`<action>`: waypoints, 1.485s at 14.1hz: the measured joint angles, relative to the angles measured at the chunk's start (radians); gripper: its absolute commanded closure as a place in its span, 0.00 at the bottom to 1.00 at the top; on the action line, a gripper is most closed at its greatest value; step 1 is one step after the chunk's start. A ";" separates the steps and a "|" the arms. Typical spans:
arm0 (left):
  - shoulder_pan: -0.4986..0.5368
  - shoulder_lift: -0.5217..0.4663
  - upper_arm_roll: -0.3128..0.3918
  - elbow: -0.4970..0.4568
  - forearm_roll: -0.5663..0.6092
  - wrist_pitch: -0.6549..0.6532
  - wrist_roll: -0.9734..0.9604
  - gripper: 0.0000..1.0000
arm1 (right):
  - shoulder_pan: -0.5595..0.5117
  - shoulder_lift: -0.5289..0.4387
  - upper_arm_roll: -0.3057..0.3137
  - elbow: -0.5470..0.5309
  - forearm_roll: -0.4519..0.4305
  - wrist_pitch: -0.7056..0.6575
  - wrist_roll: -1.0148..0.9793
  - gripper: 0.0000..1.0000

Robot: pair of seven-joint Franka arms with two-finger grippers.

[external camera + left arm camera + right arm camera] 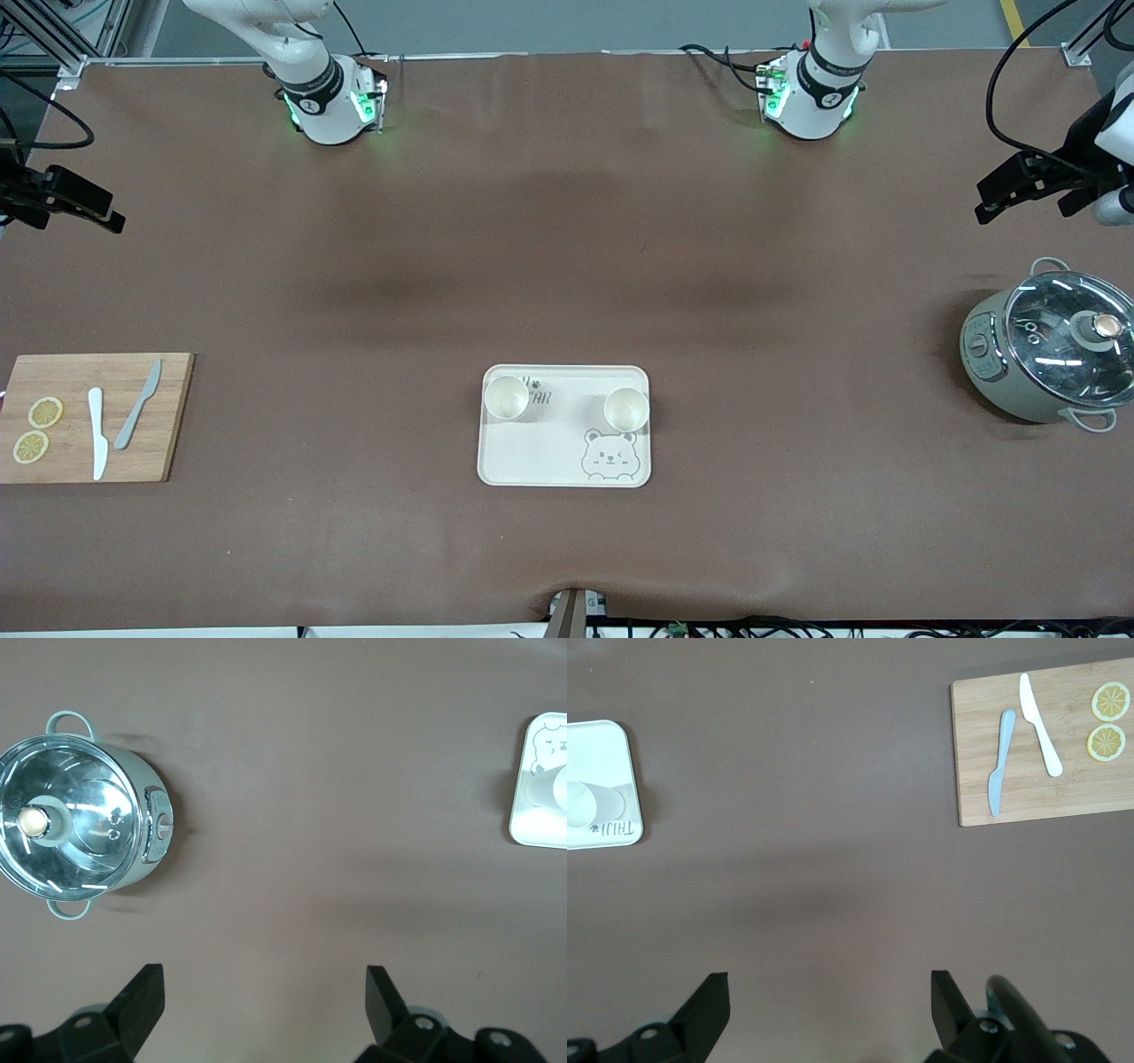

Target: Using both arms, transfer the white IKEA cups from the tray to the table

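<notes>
Two white IKEA cups stand upright on the cream bear-print tray [549, 452] at the table's middle, one [507, 396] toward the right arm's end, the other [626, 408] toward the left arm's end. My left gripper [983, 202] is open and empty, up over the table's end near the pot; its wrist view [264, 992] shows bare table between the fingers and a cup [551, 788] at the edge. My right gripper [113, 213] is open and empty over the other end; its wrist view [830, 992] shows a cup [585, 804] on the tray [602, 744].
A grey-green pot with a glass lid [1050, 354] stands at the left arm's end. A bamboo cutting board [168, 416] with two knives and two lemon slices lies at the right arm's end. The brown table mat lies bare between them.
</notes>
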 measured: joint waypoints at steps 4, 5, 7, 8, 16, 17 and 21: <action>0.000 0.002 -0.001 0.000 0.000 0.000 0.001 0.00 | 0.000 0.000 0.000 0.000 0.000 0.000 0.000 0.00; -0.001 0.006 -0.001 0.000 0.000 0.000 0.001 0.00 | 0.000 0.000 0.001 0.000 0.000 0.000 0.000 0.00; -0.003 0.026 -0.003 0.001 0.000 0.002 0.002 0.00 | 0.000 0.000 0.002 0.000 0.000 0.000 0.000 0.00; -0.006 0.043 -0.006 0.001 0.000 0.005 0.003 0.00 | 0.000 0.000 0.002 0.000 0.000 0.000 0.000 0.00; -0.128 0.232 -0.032 0.039 -0.001 0.136 -0.135 0.00 | 0.000 0.004 0.001 0.000 0.000 0.000 0.000 0.00; -0.156 0.268 -0.034 0.053 -0.001 0.158 -0.179 0.00 | 0.000 0.008 0.001 0.000 0.000 0.000 0.000 0.00; -0.248 0.422 -0.039 0.120 -0.001 0.267 -0.299 0.00 | 0.000 0.017 0.001 0.000 0.000 0.002 0.000 0.00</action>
